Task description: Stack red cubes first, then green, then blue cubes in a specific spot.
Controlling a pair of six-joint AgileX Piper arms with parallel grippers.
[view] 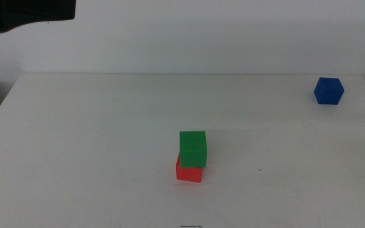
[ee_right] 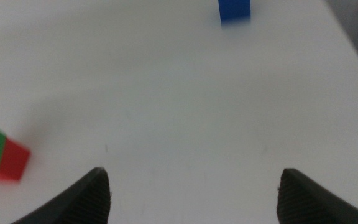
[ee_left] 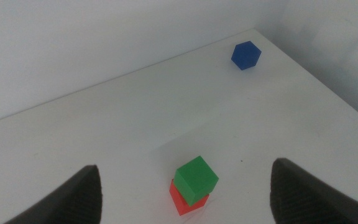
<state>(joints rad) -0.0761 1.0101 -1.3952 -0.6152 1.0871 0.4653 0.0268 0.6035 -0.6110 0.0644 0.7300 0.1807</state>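
Observation:
The green cube (view: 193,148) sits on top of the red cube (view: 189,173) near the table's middle front, slightly offset. The blue cube (view: 329,90) stands alone at the far right of the table. Part of one arm shows in the middle view. In the left wrist view my left gripper (ee_left: 185,186) is open and empty, high above the green cube (ee_left: 196,179) and red cube (ee_left: 180,200), with the blue cube (ee_left: 246,55) far off. In the right wrist view my right gripper (ee_right: 194,193) is open and empty above bare table, with the blue cube (ee_right: 234,11) ahead and the stack's red cube (ee_right: 11,162) at the side.
The white tabletop (view: 94,139) has a far edge against a pale wall and a right edge close to the blue cube. A dark object (view: 24,12) hangs at the top left of the middle view.

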